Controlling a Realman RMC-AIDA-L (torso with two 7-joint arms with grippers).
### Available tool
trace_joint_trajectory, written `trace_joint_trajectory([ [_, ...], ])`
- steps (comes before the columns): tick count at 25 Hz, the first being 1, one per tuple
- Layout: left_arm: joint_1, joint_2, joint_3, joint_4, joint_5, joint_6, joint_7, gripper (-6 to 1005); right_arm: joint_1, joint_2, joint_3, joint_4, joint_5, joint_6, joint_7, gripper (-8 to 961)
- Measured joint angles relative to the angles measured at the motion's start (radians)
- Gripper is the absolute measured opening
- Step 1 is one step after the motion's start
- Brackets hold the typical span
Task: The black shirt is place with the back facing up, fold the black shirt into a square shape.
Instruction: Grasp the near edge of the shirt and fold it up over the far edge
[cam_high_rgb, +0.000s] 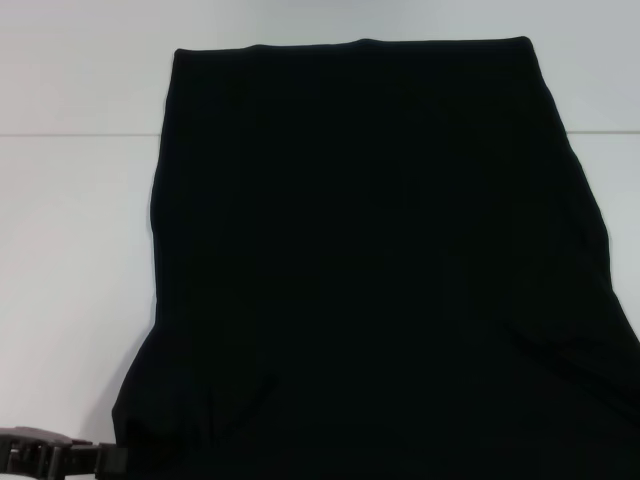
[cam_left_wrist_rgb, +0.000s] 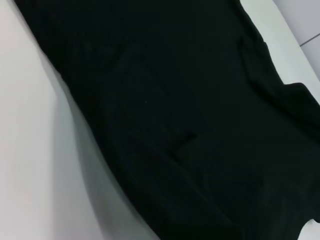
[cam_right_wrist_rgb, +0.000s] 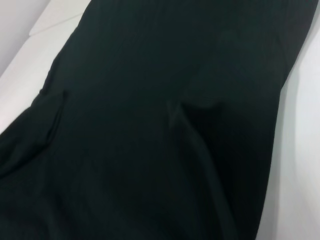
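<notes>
The large plain black soft cloth shirt (cam_high_rgb: 370, 260) is lying partly flat on the smooth pale worktop (cam_high_rgb: 70, 250), its straight hem at the far edge and its near part widening toward the robot, with shallow creases showing in both wrist views. The left claw (cam_high_rgb: 45, 455) is at the shirt's near left corner, whether apart or together I cannot tell, and the right claw is showing nowhere. Being light, limp and matte, the cloth is likely to sag and slide, so pinching thin outer edges or corners seems best.
</notes>
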Motion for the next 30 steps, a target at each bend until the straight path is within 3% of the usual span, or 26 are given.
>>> trace_joint_trajectory([
  [4,-0.008,0.001,-0.001,-0.007,-0.010,0.002,-0.001,42,0.007,-0.002,0.032,-0.006,-0.007,-0.025,-0.007,90],
  [7,-0.044,0.013,-0.004,-0.034,-0.022,-0.010,-0.007,41,0.036,-0.002,0.055,-0.007,-0.003,-0.035,-0.008,96],
  [11,-0.127,0.047,-0.005,-0.100,-0.066,-0.061,-0.017,41,0.100,0.009,0.102,0.000,0.000,-0.027,-0.010,103],
  [16,-0.243,0.103,-0.005,-0.215,-0.161,-0.198,-0.042,41,0.193,0.037,0.168,0.005,0.005,0.046,-0.010,113],
  [21,-0.330,0.141,-0.012,-0.320,-0.255,-0.426,-0.043,42,0.274,0.055,0.196,0.051,0.053,0.205,-0.004,122],
  [25,-0.379,0.147,-0.006,-0.391,-0.283,-0.612,-0.028,43,0.330,0.065,0.190,0.115,0.108,0.374,-0.011,130],
  [30,-0.439,0.130,-0.004,-0.473,-0.291,-0.824,0.032,46,0.421,0.093,0.186,0.199,0.141,0.622,-0.053,139],
])
